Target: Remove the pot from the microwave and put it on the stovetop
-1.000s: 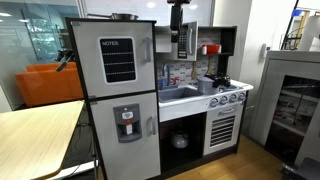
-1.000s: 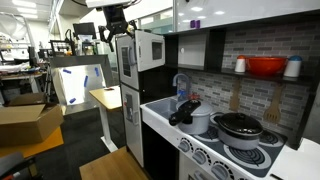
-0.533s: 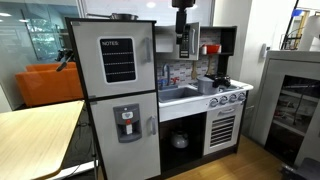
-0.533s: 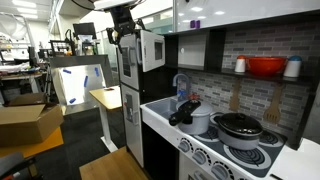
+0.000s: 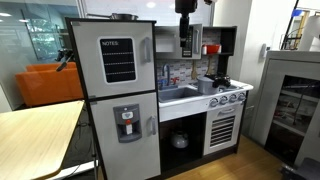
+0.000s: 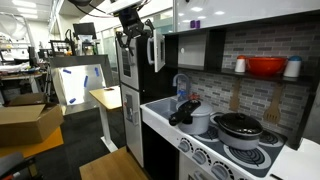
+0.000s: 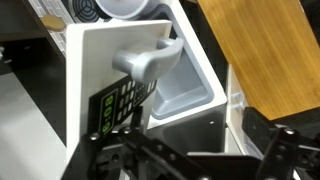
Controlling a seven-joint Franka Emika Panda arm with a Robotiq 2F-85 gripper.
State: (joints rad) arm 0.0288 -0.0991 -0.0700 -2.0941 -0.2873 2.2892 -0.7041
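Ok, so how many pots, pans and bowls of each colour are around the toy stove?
Silvery-grey metal pot: 1
Silvery-grey round pan with a black lid: 1
Red bowl on the shelf above: 1
Total: 3

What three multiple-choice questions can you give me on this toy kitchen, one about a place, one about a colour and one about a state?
1. Where is the red bowl?
A. in the sink
B. on the shelf above the stovetop
C. on top of the fridge

2. What colour is the lid of the pan on the stovetop?
A. black
B. blue
C. orange

3. How does the end effector stand?
A. shut on the pan
B. shut on the faucet
C. open

Answers:
1. B, the bowl rests on the shelf, higher than the pan.
2. A, the pan's lid is black.
3. C, its jaws stand spread apart in the wrist view.
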